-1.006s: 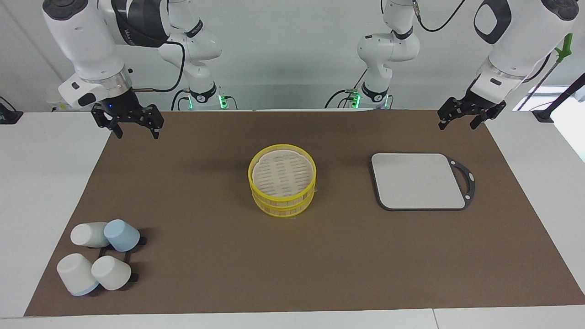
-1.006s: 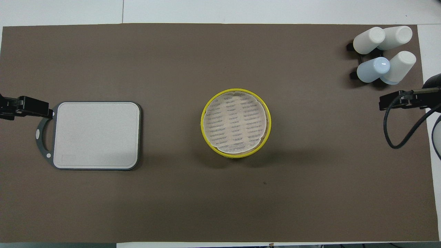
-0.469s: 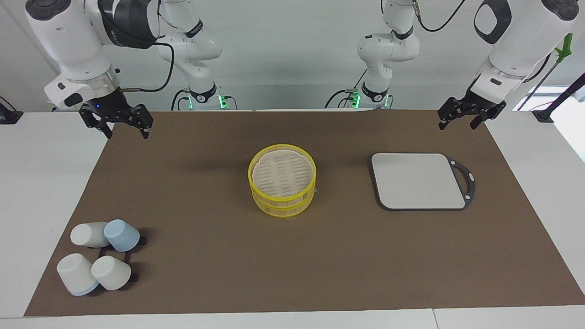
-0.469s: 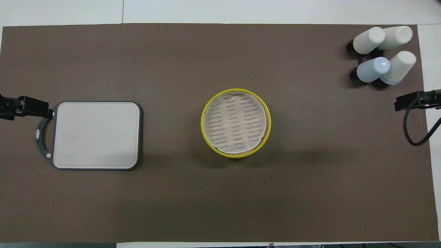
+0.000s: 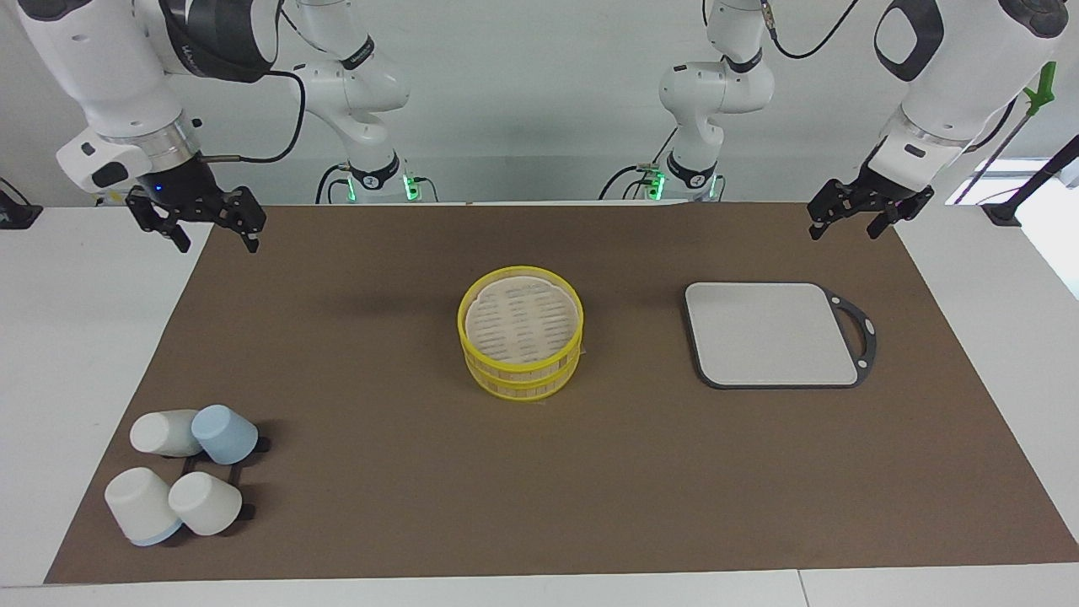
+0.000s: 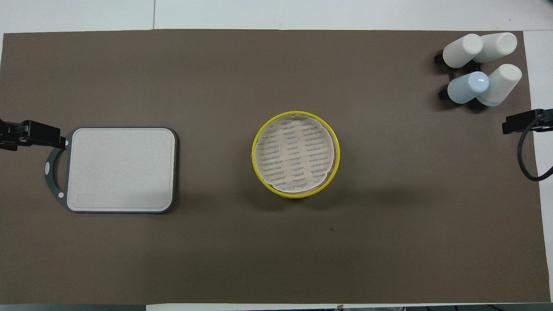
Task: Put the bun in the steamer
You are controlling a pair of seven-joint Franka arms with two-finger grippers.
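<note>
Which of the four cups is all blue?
The blue cup: it sits nearer the robots and the steamer than the white cups, beside the white one.

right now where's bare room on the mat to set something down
Open brown mat lies between the steamer and the cup cluster, and between the steamer and the grey cutting board. The strip between the steamer and the robots is bare too. It is crowded only at the cups' corner. No bun shows.

A robotics lab: four white arms [image 5: 126,76] bolted at a bare white table [image 5: 84,337], cabled bases.
</note>
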